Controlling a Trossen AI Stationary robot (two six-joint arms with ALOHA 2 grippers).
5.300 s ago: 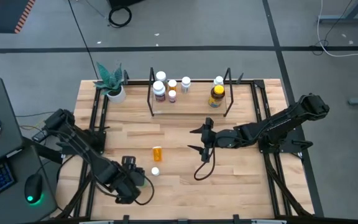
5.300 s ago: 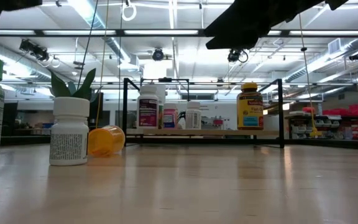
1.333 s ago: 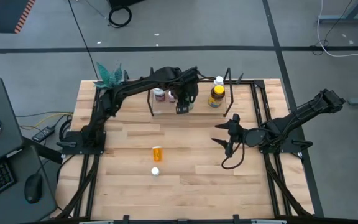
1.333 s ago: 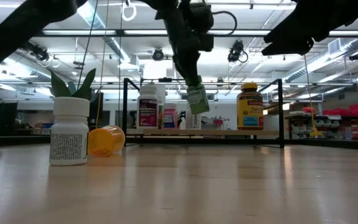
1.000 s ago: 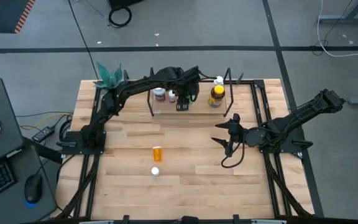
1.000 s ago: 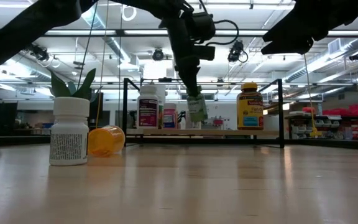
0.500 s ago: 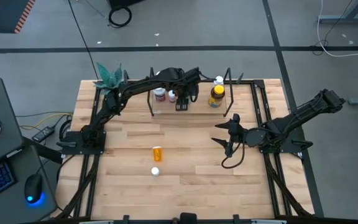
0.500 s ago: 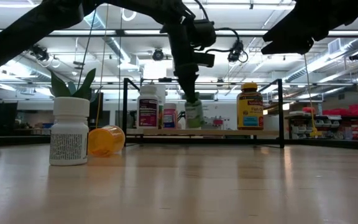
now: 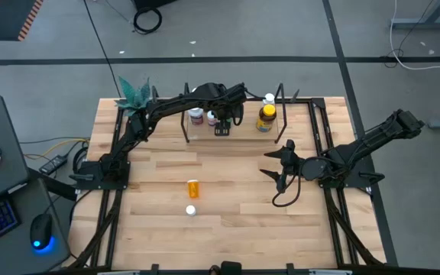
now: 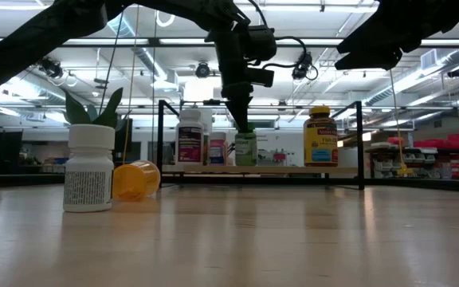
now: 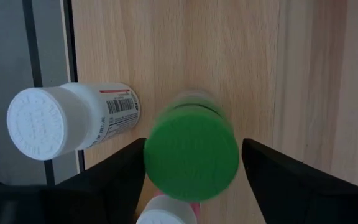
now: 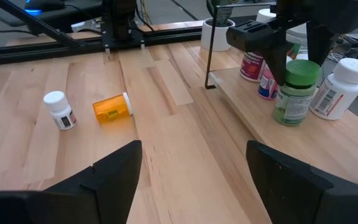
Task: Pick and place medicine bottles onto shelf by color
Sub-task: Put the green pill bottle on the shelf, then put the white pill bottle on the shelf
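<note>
My left gripper (image 9: pixel 221 127) reaches over the black rod shelf (image 9: pixel 187 122) at the table's far side and has its fingers around the green-capped bottle (image 10: pixel 245 149), which stands upright on the shelf board. On the shelf beside it stand white-capped bottles (image 9: pixel 196 116) and the amber bottle with a yellow lid (image 9: pixel 266 117). The orange bottle (image 9: pixel 194 188) lies on its side mid-table, and a small white bottle (image 9: pixel 191 211) stands just in front of it. My right gripper (image 9: pixel 270 169) hovers open right of centre. My left gripper comes from above, pointing down, with one finger on each side of the green cap (image 11: pixel 191 155). The left finger (image 11: pixel 132 163) meets the cap's edge; the other finger (image 11: pixel 253 158) sits right beside it. The bottle's base (image 12: pixel 289 118) rests on the shelf board.
A white pot with a green plant (image 9: pixel 137 101) stands at the far left corner. Black rails (image 9: pixel 118 153) run along both table sides. A white-capped bottle (image 11: pixel 61 124) and a pink-labelled one (image 12: pixel 267 81) stand close to the green-capped bottle. Bare wood lies in front of the shelf.
My left gripper has carried the green-capped bottle toward the far edge and down onto the shelf. The bottle hung tilted above the shelf's front a second ago; now it is upright with its base on the board.
</note>
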